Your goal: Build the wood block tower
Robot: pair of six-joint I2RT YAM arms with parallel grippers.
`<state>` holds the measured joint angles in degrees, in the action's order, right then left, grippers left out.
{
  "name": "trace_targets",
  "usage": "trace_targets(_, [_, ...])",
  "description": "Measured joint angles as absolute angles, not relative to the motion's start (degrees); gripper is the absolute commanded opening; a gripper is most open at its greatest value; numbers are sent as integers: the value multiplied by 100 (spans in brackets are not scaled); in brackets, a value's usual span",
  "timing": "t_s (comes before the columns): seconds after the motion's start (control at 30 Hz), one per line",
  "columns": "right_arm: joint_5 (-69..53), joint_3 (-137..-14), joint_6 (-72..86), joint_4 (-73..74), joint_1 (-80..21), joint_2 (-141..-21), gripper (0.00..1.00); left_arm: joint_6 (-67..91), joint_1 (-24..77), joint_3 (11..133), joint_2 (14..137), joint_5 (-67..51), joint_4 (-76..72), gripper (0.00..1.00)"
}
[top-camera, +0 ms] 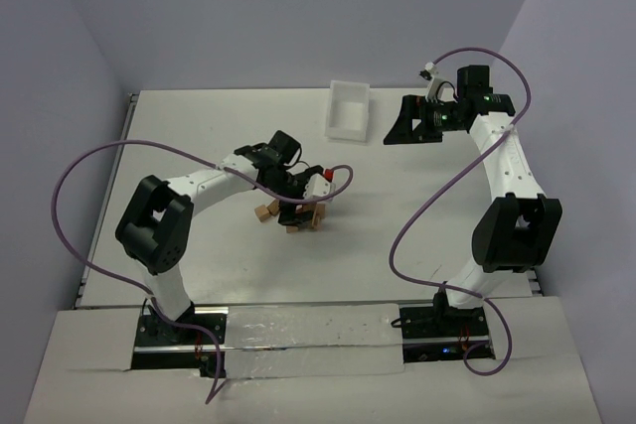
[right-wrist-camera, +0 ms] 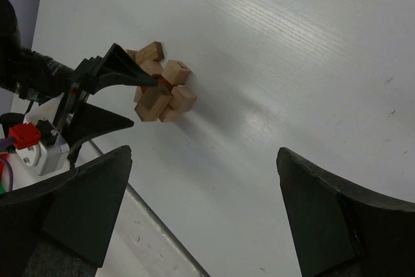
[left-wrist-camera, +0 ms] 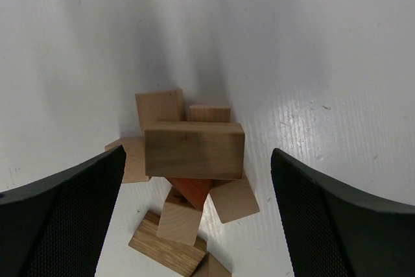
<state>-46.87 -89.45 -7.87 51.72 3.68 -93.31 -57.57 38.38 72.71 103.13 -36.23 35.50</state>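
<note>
Left gripper (top-camera: 298, 208), lowered over the wooden blocks (top-camera: 288, 217) near the middle of the desk (top-camera: 248, 275), jaws apart. In the left wrist view its two dark fingers (left-wrist-camera: 65, 218) stand one on either side of the heap, with bare desk showing between the right finger and the top block (left-wrist-camera: 194, 150), and a tan piece in the gap on the left; neither finger touches wood. The top block, a light tan rectangular piece, lies flat and crosswise on a reddish-brown block (left-wrist-camera: 191, 191), which sits tilted beneath it. Around and below these, further tan pieces lean at mixed angles: two stand behind the top block, one lies flat to its left, and several more spread out toward the camera. The blocks form a loose, low cluster rather than a straight column, and in the top view one tan piece (top-camera: 263, 212) lies just beside the cluster on its left. Right gripper (top-camera: 412, 126), raised at the far right of the desk, well apart from the blocks and near the white tray (top-camera: 348, 111), which stands at the far edge. Its jaws are spread wide with nothing between them; the right wrist view looks down across bare desk to the cluster and to the left gripper's black fingers on either side of it. A purple cable (top-camera: 79, 186) loops out from each arm.
</note>
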Motion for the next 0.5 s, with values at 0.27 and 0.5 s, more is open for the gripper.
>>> trace_targets(0.27, [-4746,-8945,-825,5179,368,-9330,100,-5715,3859,7402,10570,-3443,3490,92])
trace_targets(0.5, [-4748,-8945,-843,5185,368,-9330,100,-5760,3896,7402,10586,-3345,3482,59])
